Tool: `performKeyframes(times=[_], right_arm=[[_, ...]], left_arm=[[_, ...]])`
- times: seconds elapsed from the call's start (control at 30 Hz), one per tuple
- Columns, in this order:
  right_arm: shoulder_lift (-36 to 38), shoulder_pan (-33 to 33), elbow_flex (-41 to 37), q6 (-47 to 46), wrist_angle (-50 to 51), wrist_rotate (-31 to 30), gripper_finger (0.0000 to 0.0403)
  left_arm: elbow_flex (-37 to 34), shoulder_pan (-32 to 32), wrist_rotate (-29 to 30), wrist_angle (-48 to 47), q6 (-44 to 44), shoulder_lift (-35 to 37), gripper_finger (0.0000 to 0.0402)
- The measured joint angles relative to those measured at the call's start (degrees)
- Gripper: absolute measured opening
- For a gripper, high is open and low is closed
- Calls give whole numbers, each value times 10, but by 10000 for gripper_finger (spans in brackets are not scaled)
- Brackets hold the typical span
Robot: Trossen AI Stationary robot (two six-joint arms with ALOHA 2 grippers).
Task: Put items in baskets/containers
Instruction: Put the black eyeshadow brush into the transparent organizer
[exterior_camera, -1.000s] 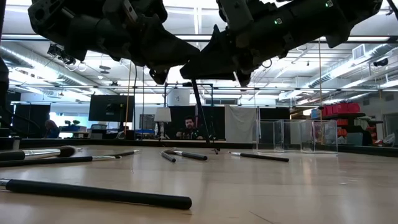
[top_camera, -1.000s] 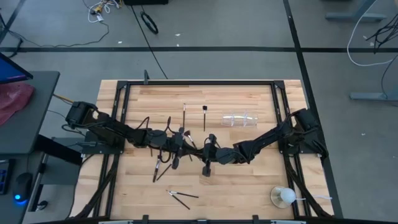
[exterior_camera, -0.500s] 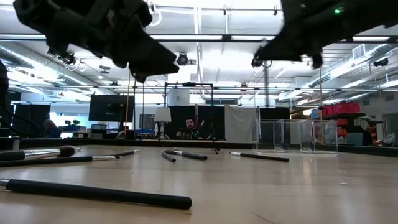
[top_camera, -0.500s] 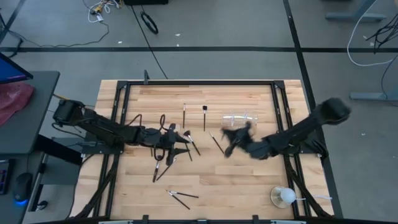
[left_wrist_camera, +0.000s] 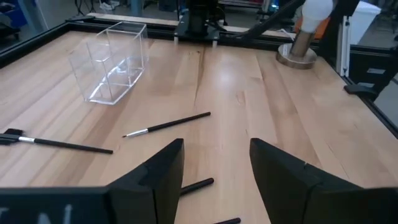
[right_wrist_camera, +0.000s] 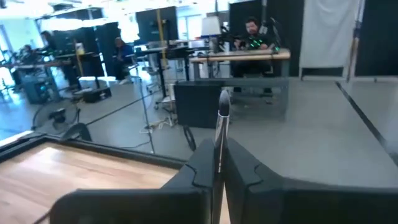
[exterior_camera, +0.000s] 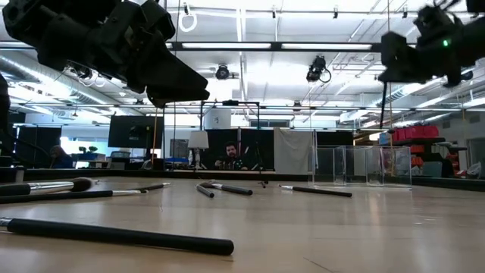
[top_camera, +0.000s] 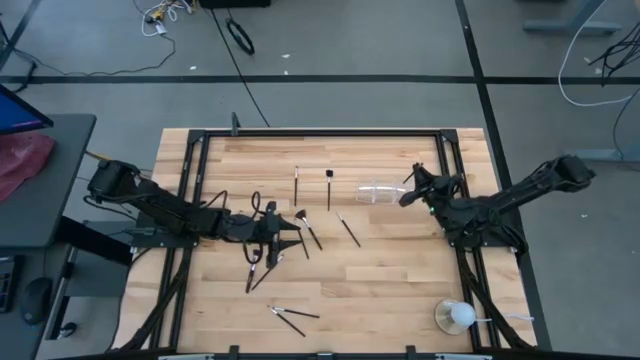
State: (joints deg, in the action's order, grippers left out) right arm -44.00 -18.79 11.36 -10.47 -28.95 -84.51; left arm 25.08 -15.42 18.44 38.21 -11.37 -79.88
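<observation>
My right gripper hangs at the right, beside the clear tray, shut on one thin brush. The tray stands on its base, shown in the left wrist view too. My left gripper is open above the table's middle, over a brush handle, touching nothing. Loose brushes lie flat on the wood: two near the far middle, one slanting, more near my left gripper and by the near edge. My right gripper pinches the brush's metal collar between its two fingers. The fingers reach in about level from the table's right side. The brush is lifted clear of the table, and its bristle end sticks out past the fingertips.
A round cup with a white ball stands at the near right corner. A black frame rims the table. People sit at desks in the room beyond. Bare wood lies between the tray and the cup.
Both grippers were together above the table's middle. My left gripper has opened and drawn back slightly toward the left. My right gripper, shut on a brush, has swung quickly toward the right edge, risen, and turned to point level.
</observation>
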Motion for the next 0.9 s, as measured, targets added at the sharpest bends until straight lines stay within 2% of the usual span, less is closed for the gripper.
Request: performKeyframes(times=[0.1,0.23,0.43,0.63,0.77,0.9], right_arm=[[0,17,-38,-62,0,10,11],[-1,42,-72,-142,0,62,11],[-9,81,-85,-175,12,128,11],[-10,124,-85,-273,114,224,11],[-10,137,-86,-330,173,256,13],[-10,142,-86,-341,186,265,35]], left_arm=[[0,0,0,1,0,0,192],[0,0,0,2,0,0,192],[0,0,0,7,0,0,192],[0,0,0,9,0,0,192],[0,0,0,9,0,0,192],[0,0,0,9,0,0,192]])
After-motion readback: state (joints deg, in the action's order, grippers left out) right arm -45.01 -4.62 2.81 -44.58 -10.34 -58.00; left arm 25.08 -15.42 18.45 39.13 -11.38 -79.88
